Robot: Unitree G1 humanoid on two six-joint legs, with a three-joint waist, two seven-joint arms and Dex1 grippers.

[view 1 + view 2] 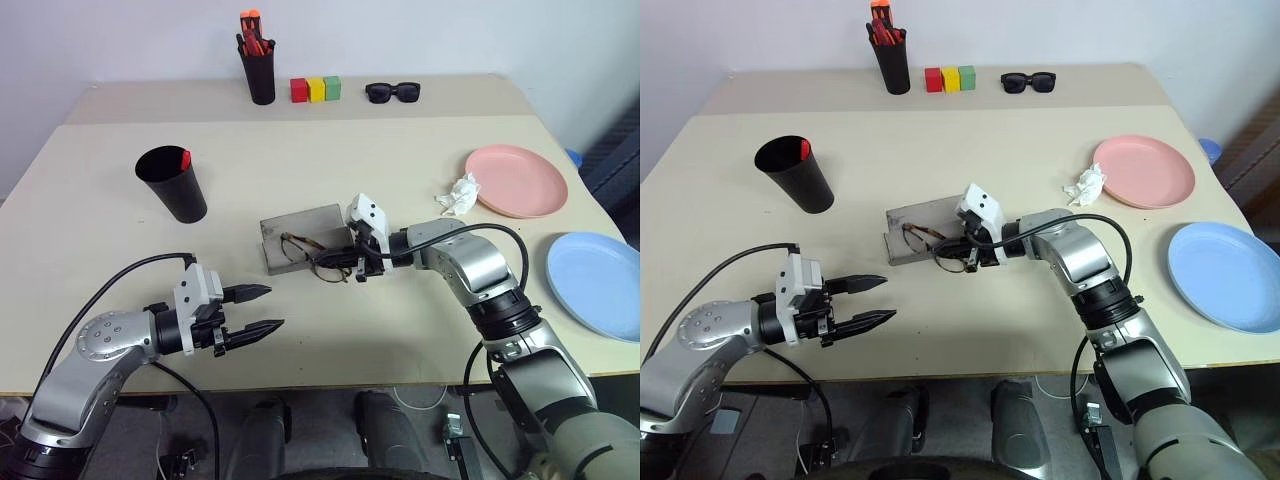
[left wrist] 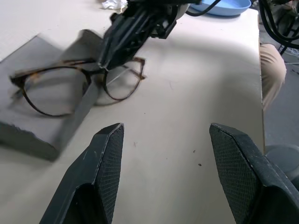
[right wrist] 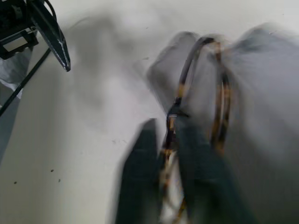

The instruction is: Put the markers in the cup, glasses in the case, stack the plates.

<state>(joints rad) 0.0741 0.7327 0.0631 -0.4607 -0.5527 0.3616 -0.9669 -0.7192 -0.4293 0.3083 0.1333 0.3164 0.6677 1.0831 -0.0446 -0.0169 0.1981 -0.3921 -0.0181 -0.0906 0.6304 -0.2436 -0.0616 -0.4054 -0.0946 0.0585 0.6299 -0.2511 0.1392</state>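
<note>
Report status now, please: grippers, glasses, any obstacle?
Right gripper shut on glasses, half on case. Left gripper open, empty. No obstacle seen.

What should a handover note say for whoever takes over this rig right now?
Right gripper: shut on the glasses, which lie half on the case, half on the table.
Left gripper: open, holding nothing, hovering near the table's front edge.
Cup: a red-tipped marker shows inside; the second marker cannot be made out.
Plates: pink plate and blue plate lie apart, unstacked.
Left: seat glasses in case, stack plates.
</note>
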